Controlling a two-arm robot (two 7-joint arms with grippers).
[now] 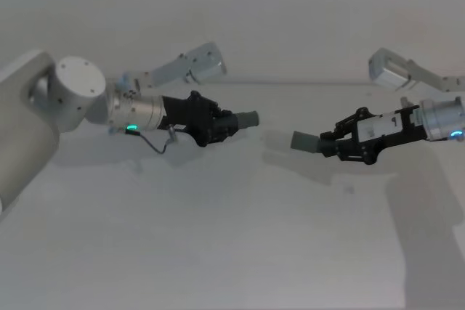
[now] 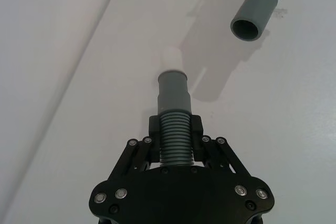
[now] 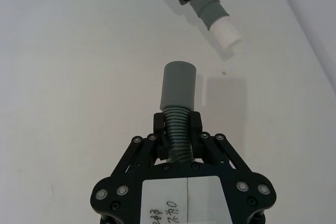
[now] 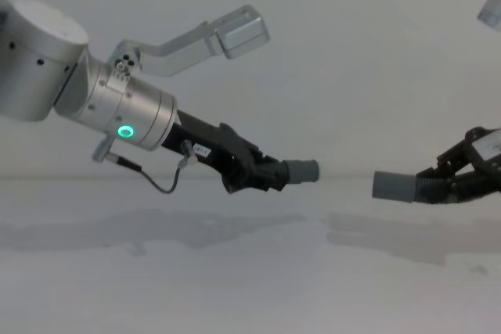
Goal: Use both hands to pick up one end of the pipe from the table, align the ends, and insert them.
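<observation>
Two ribbed grey hoses (image 2: 175,142), smooth cylindrical cuffs (image 2: 175,92)

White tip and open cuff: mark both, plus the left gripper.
white tip (image 3: 227,32), right wrist view, side wall.
open cuff (image 2: 260,6), left wrist view, outer wall.
left gripper (image 2: 176,128), left wrist view, between its fingertips.

A plain pale wall (image 1: 290,12) closes the far side of the scene, evenly lit. Soft grey shadows (image 4: 203,228) lie across the middle, stretching left to right. Toward the right, a little nearer, sits a tiny dark speck (image 1: 349,189), perhaps a mark or a crumb.
</observation>
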